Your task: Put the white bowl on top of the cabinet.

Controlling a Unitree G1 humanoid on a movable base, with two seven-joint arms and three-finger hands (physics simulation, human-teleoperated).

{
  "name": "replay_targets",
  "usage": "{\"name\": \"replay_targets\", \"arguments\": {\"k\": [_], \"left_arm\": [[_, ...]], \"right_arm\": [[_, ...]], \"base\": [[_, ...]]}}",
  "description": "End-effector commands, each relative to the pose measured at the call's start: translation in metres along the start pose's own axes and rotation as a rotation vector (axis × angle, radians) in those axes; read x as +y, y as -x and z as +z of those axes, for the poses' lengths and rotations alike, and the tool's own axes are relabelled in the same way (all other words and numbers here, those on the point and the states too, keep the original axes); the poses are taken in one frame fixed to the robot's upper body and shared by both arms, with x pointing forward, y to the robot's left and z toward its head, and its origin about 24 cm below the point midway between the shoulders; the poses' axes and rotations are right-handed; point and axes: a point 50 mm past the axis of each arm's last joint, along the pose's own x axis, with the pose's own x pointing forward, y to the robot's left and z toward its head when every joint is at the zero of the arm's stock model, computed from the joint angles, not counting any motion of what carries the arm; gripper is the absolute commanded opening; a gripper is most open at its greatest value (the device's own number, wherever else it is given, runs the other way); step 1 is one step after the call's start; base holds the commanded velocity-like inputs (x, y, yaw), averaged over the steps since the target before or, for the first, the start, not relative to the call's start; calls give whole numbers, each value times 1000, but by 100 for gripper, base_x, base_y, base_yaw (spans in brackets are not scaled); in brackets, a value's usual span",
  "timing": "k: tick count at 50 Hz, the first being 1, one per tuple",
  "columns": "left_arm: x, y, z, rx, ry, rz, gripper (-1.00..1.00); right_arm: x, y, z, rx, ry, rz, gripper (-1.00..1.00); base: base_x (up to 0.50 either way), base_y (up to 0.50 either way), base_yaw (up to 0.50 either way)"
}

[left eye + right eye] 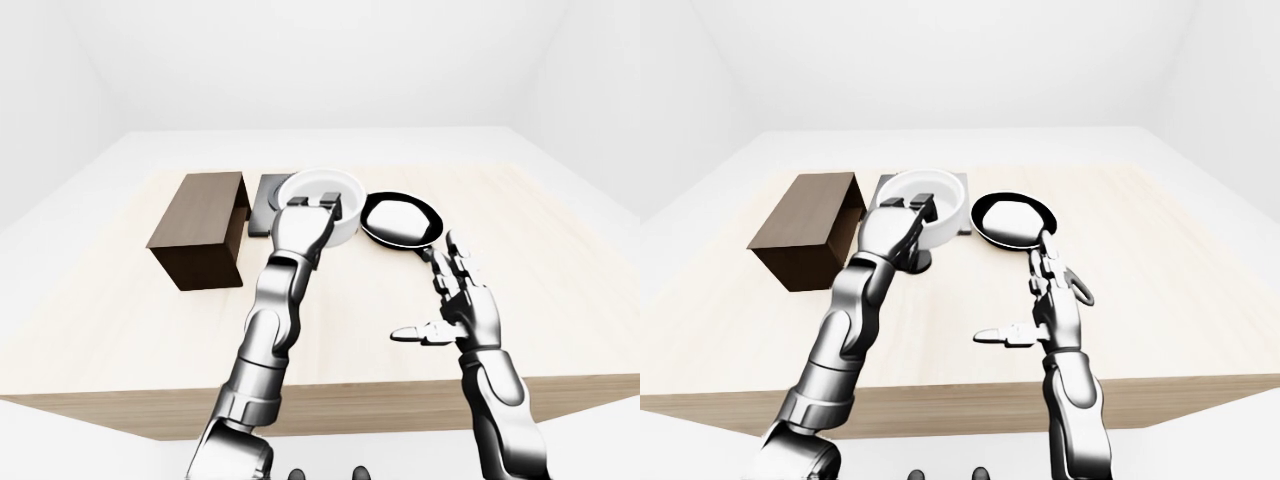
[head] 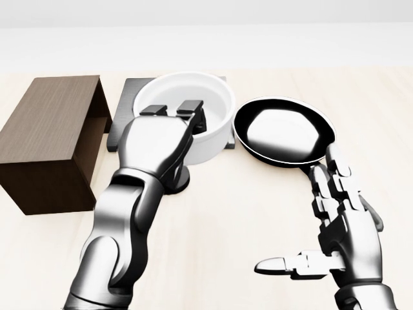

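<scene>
My left hand [image 2: 171, 126] pinches the near rim of the white bowl [image 2: 187, 113], held at upper centre of the head view, beside the cabinet [image 2: 48, 139] at left. Rigid, smooth, likely slippery: the rim is the hold. My right hand [image 2: 339, 239] hangs open, empty.

1 white bowl [image 2: 193, 113], 1 cabinet [image 2: 48, 139], 1 pan [image 2: 284, 132], 1 hotplate [image 2: 126, 100].

Most of the stove plate [image 2: 122, 123] behind the white bowl [image 2: 213, 113] and left hand [image 2: 161, 139].
</scene>
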Motion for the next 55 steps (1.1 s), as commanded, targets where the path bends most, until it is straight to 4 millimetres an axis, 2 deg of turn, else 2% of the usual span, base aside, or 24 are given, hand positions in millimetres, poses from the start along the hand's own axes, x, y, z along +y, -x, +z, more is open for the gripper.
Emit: {"name": "replay_targets", "arguments": {"k": [1, 14, 20, 24, 33, 46, 55], "left_arm": [[47, -20, -6, -10, -24, 115, -100], [75, -43, -21, 2, -19, 167, -100], [86, -54, -33, 22, 32, 202, -100], [91, -61, -49, 63, 61, 228, -100], [102, -61, -68, 104, 57, 258, -100], [109, -57, -116, 235, 108, 301, -100], [114, -50, -137, 288, 113, 319, -100]], "right_arm": [[2, 1, -1, 6, 1, 9, 100], [3, 1, -1, 7, -1, 13, 100], [4, 0, -4, 17, -1, 18, 100], [4, 0, -5, 20, 0, 19, 100], [5, -1, -7, 29, 3, 22, 100], [7, -1, -9, 35, 5, 25, 100], [8, 0, -10, 35, 8, 26, 100]], "base": [[0, 0, 0], [0, 0, 0], [0, 0, 0], [0, 0, 0], [0, 0, 0], [0, 0, 0], [0, 0, 0]]}}
